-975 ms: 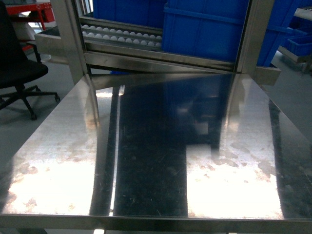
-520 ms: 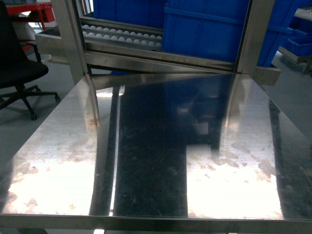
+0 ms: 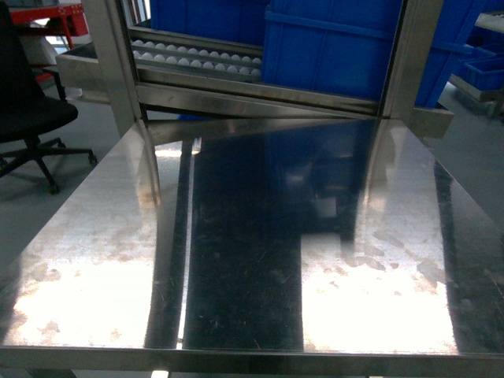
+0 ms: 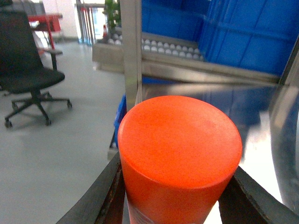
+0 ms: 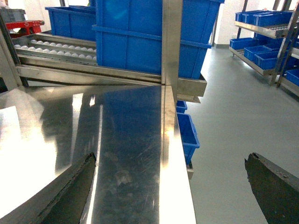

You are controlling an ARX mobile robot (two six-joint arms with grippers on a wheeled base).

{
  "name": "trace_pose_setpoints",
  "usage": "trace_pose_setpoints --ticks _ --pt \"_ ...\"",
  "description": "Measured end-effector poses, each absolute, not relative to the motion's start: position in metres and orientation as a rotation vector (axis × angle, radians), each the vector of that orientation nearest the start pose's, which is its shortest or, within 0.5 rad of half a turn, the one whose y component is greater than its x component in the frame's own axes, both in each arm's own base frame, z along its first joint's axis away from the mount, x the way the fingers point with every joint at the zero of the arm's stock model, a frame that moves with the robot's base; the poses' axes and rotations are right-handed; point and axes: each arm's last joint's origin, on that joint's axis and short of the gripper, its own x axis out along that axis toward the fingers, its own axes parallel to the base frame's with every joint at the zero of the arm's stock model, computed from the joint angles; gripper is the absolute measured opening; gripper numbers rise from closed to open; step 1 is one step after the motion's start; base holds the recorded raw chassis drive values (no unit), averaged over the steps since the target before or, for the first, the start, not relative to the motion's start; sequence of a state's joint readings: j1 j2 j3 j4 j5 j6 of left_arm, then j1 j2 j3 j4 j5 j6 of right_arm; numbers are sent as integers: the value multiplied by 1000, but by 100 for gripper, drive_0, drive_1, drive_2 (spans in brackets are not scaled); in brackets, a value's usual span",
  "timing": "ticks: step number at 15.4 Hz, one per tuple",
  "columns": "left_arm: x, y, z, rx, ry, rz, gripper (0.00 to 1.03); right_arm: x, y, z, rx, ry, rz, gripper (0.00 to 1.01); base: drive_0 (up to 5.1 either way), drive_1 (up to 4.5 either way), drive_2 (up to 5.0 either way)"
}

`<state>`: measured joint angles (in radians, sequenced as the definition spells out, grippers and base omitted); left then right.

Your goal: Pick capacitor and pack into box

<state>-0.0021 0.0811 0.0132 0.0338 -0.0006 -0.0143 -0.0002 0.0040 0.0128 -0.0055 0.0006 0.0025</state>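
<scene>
The capacitor [image 4: 180, 135] is a fat orange cylinder that fills the left wrist view, its flat round end facing the camera. My left gripper [image 4: 179, 198] is shut on it, one dark finger [image 4: 105, 198] pressed against each side. It hangs over the left edge of the steel table [image 4: 261, 154]. My right gripper [image 5: 170, 161] stands open over the table's right edge [image 5: 175, 177] with nothing between its fingers. The box is out of view. Neither gripper shows in the head view.
The shiny steel table [image 3: 252, 236] shows only reflections. Behind it stand a steel frame with a roller rack [image 3: 197, 59] and big blue bins [image 3: 339, 47]. A black office chair [image 3: 24, 110] stands on the left. Small blue bins [image 5: 187, 133] sit below the table's right edge.
</scene>
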Motion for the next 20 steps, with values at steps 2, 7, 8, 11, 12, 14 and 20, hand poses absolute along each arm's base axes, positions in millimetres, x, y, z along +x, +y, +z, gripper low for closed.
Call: trace_pose_setpoints --ticks 2,7,8,11,12,14,20 --pt "98 0 167 -14 -3 -1 44 97 0 167 2 -4 1 98 0 0 0" --pt "98 0 166 -11 4 -2 44 97 0 167 2 -4 0 98 0 0 0" --pt "98 0 166 -11 5 -2 44 97 0 167 2 -3 0 98 0 0 0" --pt "98 0 166 -11 4 -2 44 97 0 167 2 -3 0 98 0 0 0" --pt "98 0 166 -11 4 -2 44 97 0 167 2 -3 0 98 0 0 0" --pt "98 0 166 -11 4 -2 44 97 0 167 2 -3 0 98 0 0 0" --pt "98 0 166 -11 4 -2 44 97 0 167 2 -3 0 98 0 0 0"
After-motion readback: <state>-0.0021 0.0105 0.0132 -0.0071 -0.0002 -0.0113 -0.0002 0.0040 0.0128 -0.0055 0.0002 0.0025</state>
